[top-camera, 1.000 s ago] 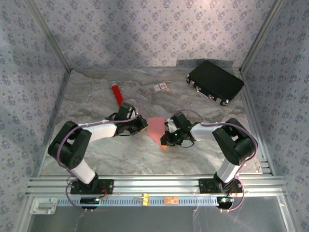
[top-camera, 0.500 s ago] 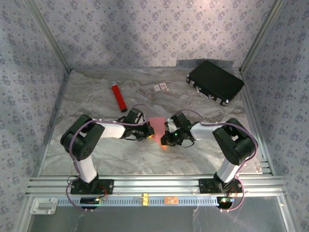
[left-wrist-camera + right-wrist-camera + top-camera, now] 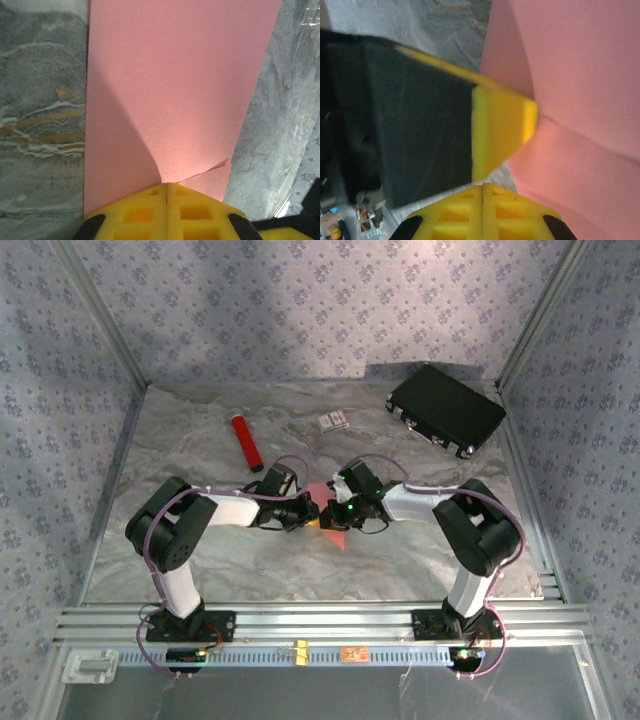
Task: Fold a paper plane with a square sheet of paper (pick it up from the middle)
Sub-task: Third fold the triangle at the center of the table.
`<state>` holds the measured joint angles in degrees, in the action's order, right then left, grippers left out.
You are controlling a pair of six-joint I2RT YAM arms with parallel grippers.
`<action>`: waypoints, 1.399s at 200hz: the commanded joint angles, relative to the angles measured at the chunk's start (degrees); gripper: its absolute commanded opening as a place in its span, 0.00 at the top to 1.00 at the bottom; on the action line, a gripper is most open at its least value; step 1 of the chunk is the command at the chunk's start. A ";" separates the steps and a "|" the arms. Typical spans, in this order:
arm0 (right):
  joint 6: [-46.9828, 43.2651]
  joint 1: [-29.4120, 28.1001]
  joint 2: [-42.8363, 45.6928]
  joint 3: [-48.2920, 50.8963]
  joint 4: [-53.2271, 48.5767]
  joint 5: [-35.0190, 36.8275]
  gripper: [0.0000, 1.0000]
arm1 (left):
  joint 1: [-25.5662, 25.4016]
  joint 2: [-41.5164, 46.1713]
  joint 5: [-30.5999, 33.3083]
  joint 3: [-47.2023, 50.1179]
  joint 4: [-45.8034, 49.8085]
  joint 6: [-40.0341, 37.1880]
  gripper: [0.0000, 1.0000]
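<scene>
A grey marble-patterned table [image 3: 400,565] is seen, veined in white and ochre, closed in on three sides by walls [image 3: 300,310] papered in pale blue with a small repeated floral motif, and edged at the near side by ribbed aluminium rails [image 3: 320,620]. Two arms are counted, along with one sheet, one case, one cylinder and one card. The square sheet of paper [image 3: 175,90], thin, matte and pink-red, is found near the middle of the table, between the two grippers; a shallow bow and a small folded flap at one corner are shown in it. The left gripper [image 3: 166,187] is seen with its jaws brought together, the tips touching the sheet's near edge; whether paper is pinched between them cannot be told. The right gripper [image 3: 483,186] is likewise closed, just beside the sheet. Both are fitted with yellow pads [image 3: 137,215] moulded with square pockets. A rectangular black case [image 3: 446,410] with metal corners is set at the far right, a glossy red cylinder [image 3: 246,442] at the far left, and a small printed card [image 3: 334,421] between them.
</scene>
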<state>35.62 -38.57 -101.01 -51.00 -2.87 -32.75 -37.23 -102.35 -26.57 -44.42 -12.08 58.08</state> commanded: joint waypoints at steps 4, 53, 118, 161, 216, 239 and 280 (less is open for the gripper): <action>0.87 -0.46 -3.53 -1.21 -1.58 3.13 1.00 | 0.53 -1.54 0.83 0.92 2.77 -0.12 1.00; 0.90 0.29 -1.30 4.22 -2.16 3.41 1.00 | 1.77 -1.54 0.74 1.71 2.59 -0.25 1.00; -2.12 1.91 3.56 8.77 -3.32 1.65 0.99 | 2.50 -2.41 0.12 1.97 2.33 -0.28 1.00; -3.13 3.35 5.38 10.53 -3.85 0.14 0.98 | 2.51 -3.13 -0.15 2.18 1.91 -0.08 1.00; -4.75 5.35 8.17 14.48 -4.57 -2.08 0.96 | 2.51 -3.48 -0.33 2.30 1.97 -0.25 1.00; -5.12 5.88 9.39 16.14 -4.44 -2.91 0.96 | 2.48 -3.48 -0.33 2.32 1.97 -0.17 1.00; -5.11 8.83 11.92 20.22 -3.02 -5.15 0.96 | 2.47 -3.49 -0.68 2.60 0.76 0.70 1.00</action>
<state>31.64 -31.38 -90.52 -33.95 -2.04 -36.95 -35.29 -103.24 -30.30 -43.83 -13.85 58.13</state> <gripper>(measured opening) 0.052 0.039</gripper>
